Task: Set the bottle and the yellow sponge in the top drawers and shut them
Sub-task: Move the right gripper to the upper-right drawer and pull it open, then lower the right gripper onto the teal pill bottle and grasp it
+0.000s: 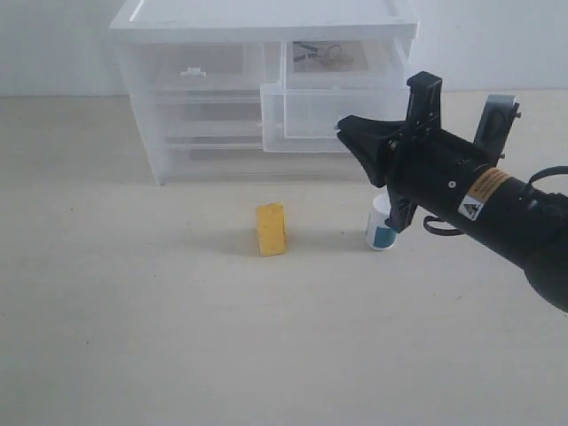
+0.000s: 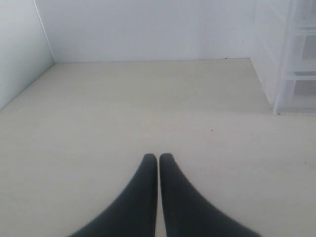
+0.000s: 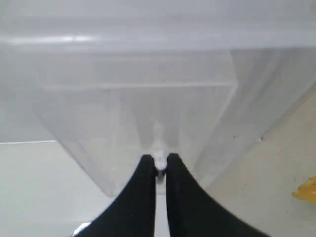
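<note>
Right hand point(image 1: 343, 125), black-fingered, is clamped on the small white handle point(image 3: 159, 164) of the clear plastic right top drawer point(image 1: 324, 115), which stands pulled out. White teal-labelled bottle point(image 1: 382, 225) and orange-yellow sponge block point(image 1: 271, 229) stand on the bench point(image 1: 133, 337), not yet loaded. Left hand point(image 2: 158, 159): closed, empty.

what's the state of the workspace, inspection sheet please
surface: table, pale, no spills seen
job's things: sponge upright on table; bottle partly behind right arm; right drawer pulled out; left drawer shut
clutter: dark tangle in cabinet, unclear
end effectors: right end effector shut on right drawer; left end effector shut, empty
cables: black loop under right arm
surroundings: white wall
</note>
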Robot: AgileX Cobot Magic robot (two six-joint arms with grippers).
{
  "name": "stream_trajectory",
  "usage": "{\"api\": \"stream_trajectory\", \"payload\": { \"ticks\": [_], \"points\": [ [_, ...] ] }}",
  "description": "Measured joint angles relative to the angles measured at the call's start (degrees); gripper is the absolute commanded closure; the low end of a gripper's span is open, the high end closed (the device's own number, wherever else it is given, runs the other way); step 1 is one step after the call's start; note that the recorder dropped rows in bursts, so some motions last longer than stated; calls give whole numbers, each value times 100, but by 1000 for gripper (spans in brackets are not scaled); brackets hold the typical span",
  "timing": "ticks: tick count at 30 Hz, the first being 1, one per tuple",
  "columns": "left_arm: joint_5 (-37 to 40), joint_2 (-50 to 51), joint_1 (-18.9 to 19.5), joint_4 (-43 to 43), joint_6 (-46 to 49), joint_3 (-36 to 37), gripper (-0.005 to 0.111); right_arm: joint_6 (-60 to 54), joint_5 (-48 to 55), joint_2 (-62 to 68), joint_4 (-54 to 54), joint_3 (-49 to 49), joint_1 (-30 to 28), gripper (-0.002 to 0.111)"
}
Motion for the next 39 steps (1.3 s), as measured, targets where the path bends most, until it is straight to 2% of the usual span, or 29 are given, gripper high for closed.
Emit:
{"api": "stream_trajectory", "payload": {
  "ticks": [5,7,9,12,14,19,23,24,26,28,29,30,32,33,34,35,39],
  "points": [
    [0,0,0,0,0,0,103,48,0,0,0,10,73,108],
    [0,0,0,0,0,0,103,83,0,0,-11,10,73,102],
    [0,0,0,0,0,0,103,94,0,0,-61,10,73,92],
    [0,0,0,0,0,0,103,94,-62,0,-263,10,82,67],
    [0,0,0,0,0,0,103,94,-104,-11,-463,10,96,56],
    [0,0,0,0,0,0,103,-42,-129,-126,-1164,10,96,56],
    [0,0,0,0,0,0,103,-425,-129,-459,-2373,10,96,56],
    [0,0,0,0,0,0,103,-685,-30,-694,-3001,10,96,56],
    [0,0,0,0,0,0,103,-900,1051,-1207,-4314,-141,96,56],
    [0,0,0,0,0,0,103,-316,3323,-2044,-6487,-237,96,55],
    [0,0,0,0,0,0,103,-68,3896,-2252,-6979,-237,96,55],
    [0,0,0,0,0,0,103,287,4904,-2587,-7501,-237,96,55],
    [0,0,0,0,0,0,103,454,6046,-2758,-7725,-222,96,54],
    [0,0,0,0,0,0,103,481,6378,-2745,-7756,-196,96,45],
    [0,0,0,0,0,0,103,506,6754,-2592,-7780,-121,96,40],
    [0,0,0,0,0,0,103,537,6798,-2502,-7780,-107,96,33],
    [0,0,0,0,0,0,103,610,6911,-1845,-7803,-116,96,34]
  ]
}}
